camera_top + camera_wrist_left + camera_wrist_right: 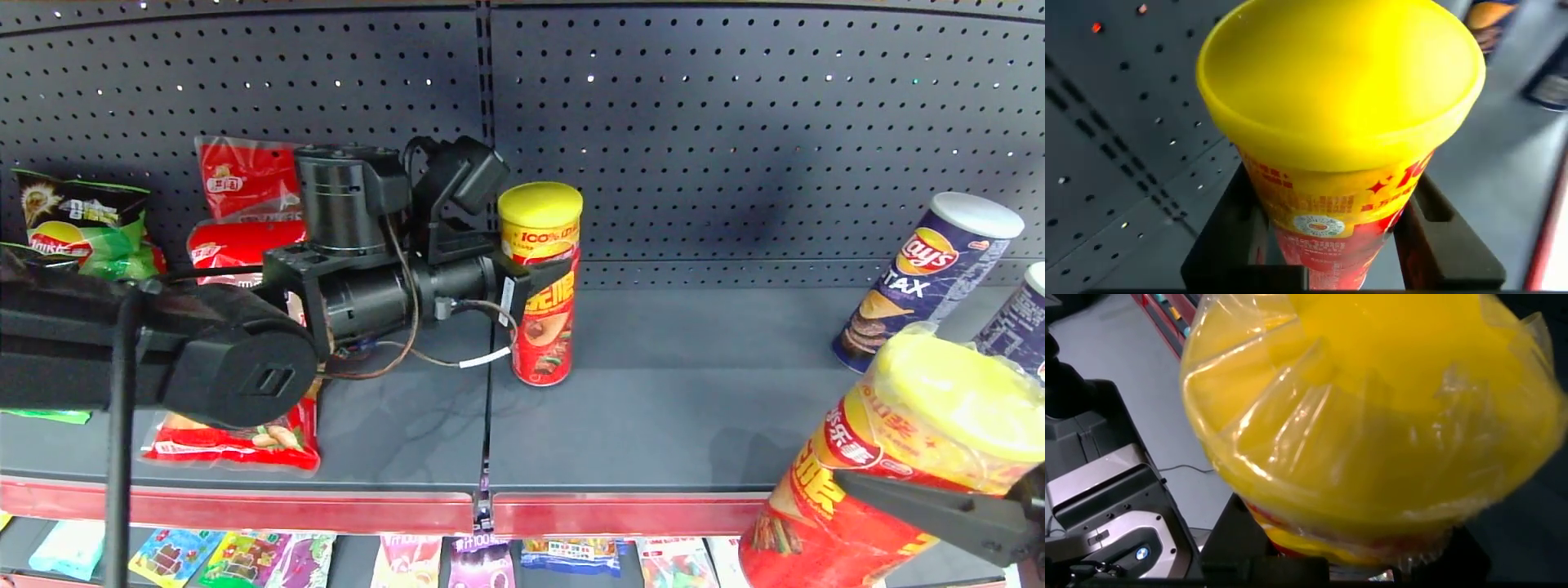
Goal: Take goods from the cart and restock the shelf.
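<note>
**Progress.** Restocking is partway done. One red can (540,220) with a yellow lid stands upright on the shelf (669,425), just right of the centre seam, with its base on the deck. The left gripper (545,282) is closed around its middle, with a finger pressed against each side. In my judgement the can has just been gripped and is being shifted on the shelf.

A second item, a wrapped can (906,425) of the same kind in clear film, hangs tilted in front of the shelf's right end, off the deck. The right gripper (931,502) clamps it around its middle. This can is yet to be placed.

**Surroundings.**
- Two blue cans (927,278) lean at the far right of the shelf, near the path the wrapped can would likely take. A knock could topple them.
- Snack bags (245,204) lie and lean on the left, behind and beneath the left arm.
- Bare deck between the red can and the blue cans offers room for the next item.
- Small packets (571,555) sit on the level below.
</note>
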You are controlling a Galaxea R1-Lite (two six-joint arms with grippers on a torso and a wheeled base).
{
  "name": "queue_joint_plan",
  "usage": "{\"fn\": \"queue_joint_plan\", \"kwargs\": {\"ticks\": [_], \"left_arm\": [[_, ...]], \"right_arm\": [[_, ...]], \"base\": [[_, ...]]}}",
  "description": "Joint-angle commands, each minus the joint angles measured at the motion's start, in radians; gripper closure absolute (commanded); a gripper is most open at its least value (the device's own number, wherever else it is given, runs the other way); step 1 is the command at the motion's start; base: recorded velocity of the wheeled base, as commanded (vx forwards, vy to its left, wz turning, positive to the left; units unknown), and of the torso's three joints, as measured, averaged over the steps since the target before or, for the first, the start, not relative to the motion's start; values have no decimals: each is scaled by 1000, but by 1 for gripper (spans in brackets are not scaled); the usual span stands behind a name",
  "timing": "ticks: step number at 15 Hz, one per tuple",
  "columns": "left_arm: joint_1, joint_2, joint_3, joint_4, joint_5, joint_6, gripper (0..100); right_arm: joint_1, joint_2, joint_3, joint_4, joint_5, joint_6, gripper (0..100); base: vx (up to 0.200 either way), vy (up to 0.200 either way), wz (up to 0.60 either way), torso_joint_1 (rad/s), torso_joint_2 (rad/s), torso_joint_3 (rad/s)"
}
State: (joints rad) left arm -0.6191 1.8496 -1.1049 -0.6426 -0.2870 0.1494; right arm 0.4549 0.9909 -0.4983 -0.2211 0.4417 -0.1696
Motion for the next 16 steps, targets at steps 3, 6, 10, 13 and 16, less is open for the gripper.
{"fn": "queue_joint_plan", "kwargs": {"ticks": [3,6,10,13,16], "left_arm": [[-33,-105,128,3,-152,18,100],[-34,-119,183,3,-222,39,100],[-34,-116,192,4,-256,65,100],[-30,-115,208,37,-297,122,100],[-30,-119,214,37,-308,122,100]], "right_arm": [[1,-1,-5,0,-1,-1,100],[1,-1,-23,0,-1,-1,100],[1,-1,-28,2,-1,-1,100],[1,3,-29,2,-1,1,100],[1,9,-28,0,0,1,100]], "base": [[0,0,0,0,0,0],[0,0,0,0,0,0],[0,0,0,0,0,0],[0,0,0,0,0,0],[0,0,0,0,0,0]]}}
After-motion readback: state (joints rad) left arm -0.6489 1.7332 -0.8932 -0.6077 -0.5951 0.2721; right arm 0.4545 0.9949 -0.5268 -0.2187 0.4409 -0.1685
